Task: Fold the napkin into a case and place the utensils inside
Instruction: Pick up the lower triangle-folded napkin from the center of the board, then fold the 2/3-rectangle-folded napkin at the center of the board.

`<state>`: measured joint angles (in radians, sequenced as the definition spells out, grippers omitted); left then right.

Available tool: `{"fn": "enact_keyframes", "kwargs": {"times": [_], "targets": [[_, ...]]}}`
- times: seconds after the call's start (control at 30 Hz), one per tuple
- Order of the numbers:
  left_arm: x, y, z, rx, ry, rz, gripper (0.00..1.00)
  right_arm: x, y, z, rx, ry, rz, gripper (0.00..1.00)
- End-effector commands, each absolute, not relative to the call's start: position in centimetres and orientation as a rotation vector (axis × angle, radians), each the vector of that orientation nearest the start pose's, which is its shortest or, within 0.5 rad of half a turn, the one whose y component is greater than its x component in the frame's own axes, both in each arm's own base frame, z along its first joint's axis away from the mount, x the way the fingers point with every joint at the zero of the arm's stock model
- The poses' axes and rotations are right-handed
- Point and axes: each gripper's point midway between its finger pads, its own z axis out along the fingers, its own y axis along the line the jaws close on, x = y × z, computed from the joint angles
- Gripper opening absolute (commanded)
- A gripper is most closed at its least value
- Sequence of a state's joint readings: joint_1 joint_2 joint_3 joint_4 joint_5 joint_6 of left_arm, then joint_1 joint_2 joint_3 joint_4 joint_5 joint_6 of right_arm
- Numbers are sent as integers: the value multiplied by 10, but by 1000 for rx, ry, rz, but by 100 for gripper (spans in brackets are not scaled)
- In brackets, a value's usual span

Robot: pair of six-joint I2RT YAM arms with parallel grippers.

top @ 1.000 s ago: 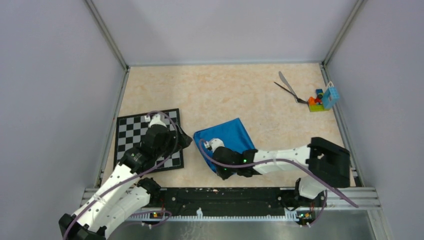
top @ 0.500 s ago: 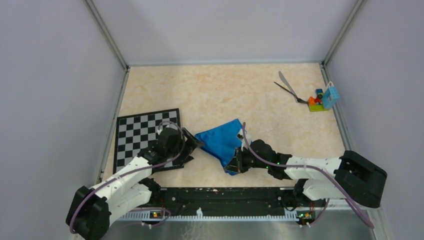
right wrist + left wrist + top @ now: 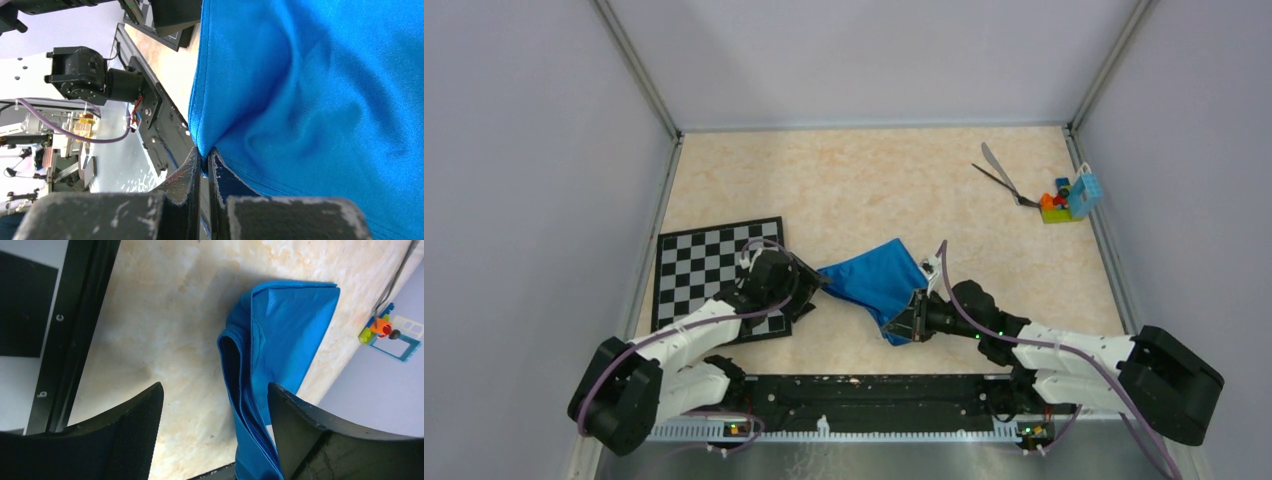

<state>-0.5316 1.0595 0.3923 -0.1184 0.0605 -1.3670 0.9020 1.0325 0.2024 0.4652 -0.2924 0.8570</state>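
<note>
The shiny blue napkin (image 3: pixel 871 280) lies folded and rumpled on the table, just right of the chessboard. My left gripper (image 3: pixel 812 287) is open at its left corner. In the left wrist view the napkin's layered edge (image 3: pixel 250 390) runs between the fingers, close to the right finger (image 3: pixel 320 440). My right gripper (image 3: pixel 908 325) is shut on the napkin's near corner and holds it slightly raised, as the right wrist view (image 3: pixel 204 159) shows. The utensils, a silver knife (image 3: pixel 995 163) and a thin black piece (image 3: pixel 996 179), lie crossed at the far right. No case is formed.
The black-and-white chessboard (image 3: pixel 702 268) lies at the left, partly under my left arm. Small colourful toy blocks (image 3: pixel 1066 198) sit by the right wall next to the utensils. A black rail (image 3: pixel 874 390) runs along the near edge.
My left gripper has moved down to the napkin's left corner. My right arm has swung right, drawing the napkin's near corner rightward with it.
</note>
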Motion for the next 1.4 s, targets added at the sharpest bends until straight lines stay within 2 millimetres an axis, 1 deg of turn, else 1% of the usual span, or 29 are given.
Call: {"fn": "enact_keyframes", "kwargs": {"times": [0.0, 0.07, 0.27, 0.37, 0.4, 0.5, 0.57, 0.6, 0.63, 0.67, 0.8, 0.87, 1.0, 1.17, 1.3, 1.37], "targets": [[254, -197, 78, -962, 2285, -918, 77, 128, 289, 107, -275, 2117, 1424, 0], [264, -197, 77, -944, 2270, -886, 72, 128, 288, 108, -276, 2114, 1426, 0], [277, -204, 71, -903, 2311, -839, 52, 127, 287, 106, -286, 2119, 1422, 0], [283, -209, 72, -862, 2332, -827, 38, 126, 287, 104, -288, 2125, 1424, 0], [285, -210, 74, -839, 2339, -814, 31, 125, 287, 102, -291, 2132, 1424, 0], [290, -207, 79, -803, 2362, -706, 19, 118, 288, 95, -305, 2174, 1450, 0], [292, -207, 83, -789, 2384, -627, 8, 111, 287, 84, -319, 2242, 1459, 0], [292, -207, 83, -781, 2403, -577, 2, 108, 287, 79, -324, 2271, 1471, 0], [290, -204, 82, -782, 2427, -492, 0, 103, 286, 74, -330, 2301, 1483, 0], [291, -212, 88, -763, 2437, -450, 0, 99, 285, 70, -336, 2326, 1493, 0], [287, -216, 94, -785, 2461, -194, 0, 87, 278, 55, -351, 2403, 1525, 0], [285, -220, 95, -812, 2466, -101, 0, 85, 273, 49, -342, 2425, 1522, 0], [284, -239, 93, -838, 2474, 38, 0, 84, 263, 43, -334, 2445, 1503, 0], [292, -261, 87, -851, 2476, 132, 0, 88, 251, 39, -338, 2446, 1429, 0], [297, -274, 80, -844, 2478, 165, 0, 97, 240, 38, -345, 2445, 1297, 0], [300, -281, 73, -831, 2490, 174, 0, 102, 235, 38, -331, 2446, 1240, 0]]}}
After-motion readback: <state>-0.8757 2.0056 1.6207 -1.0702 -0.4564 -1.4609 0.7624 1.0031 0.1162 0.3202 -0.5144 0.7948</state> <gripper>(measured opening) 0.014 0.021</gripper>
